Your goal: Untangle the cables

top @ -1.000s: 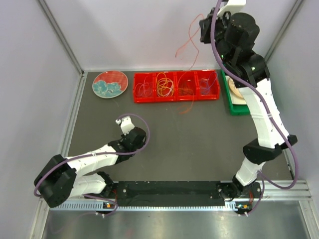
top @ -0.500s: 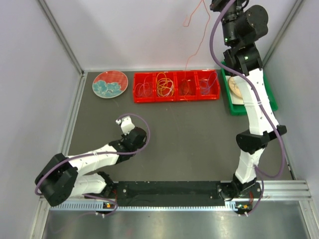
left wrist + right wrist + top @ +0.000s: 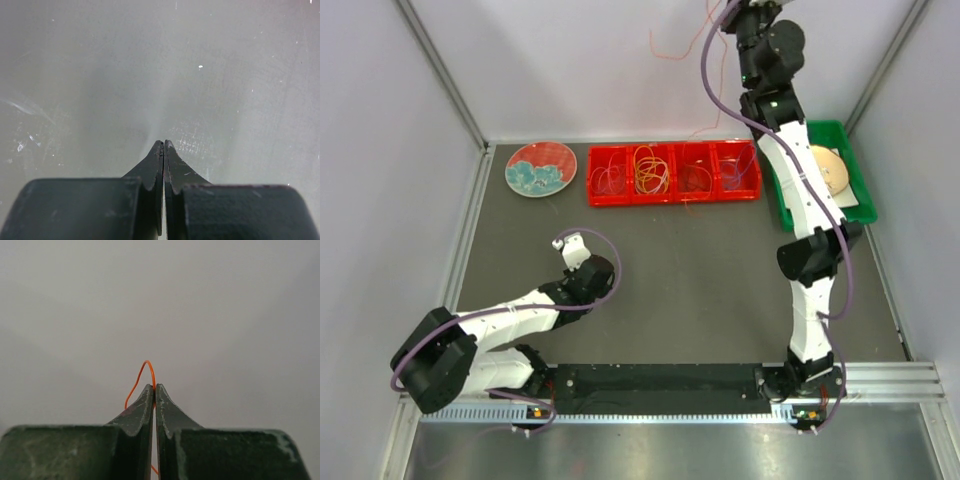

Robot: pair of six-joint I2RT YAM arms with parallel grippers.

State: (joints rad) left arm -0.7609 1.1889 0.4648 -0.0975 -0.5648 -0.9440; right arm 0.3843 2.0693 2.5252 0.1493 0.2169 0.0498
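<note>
My right gripper [image 3: 154, 387] is shut on a thin orange cable [image 3: 136, 382] that loops just past its tips. In the top view the right arm reaches high against the back wall, with the gripper [image 3: 748, 8] at the upper edge. The orange cable [image 3: 672, 56] hangs from it in the air and trails down towards the red tray [image 3: 673, 200]. The tray's compartments hold whitish loops [image 3: 610, 176], orange and yellow loops [image 3: 650, 170], red loops [image 3: 698, 178] and purple loops [image 3: 740, 176]. My left gripper [image 3: 163, 146] is shut and empty, low over the dark table [image 3: 700, 280].
A patterned red and blue plate [image 3: 541, 169] lies left of the tray. A green bin [image 3: 860, 208] with a round beige object [image 3: 828, 166] stands at the back right. Grey walls close the left, back and right sides.
The right arm has risen and swung left along the back wall, lifting the orange cable higher out of the tray and uncovering the green bin. The left arm has not moved.
</note>
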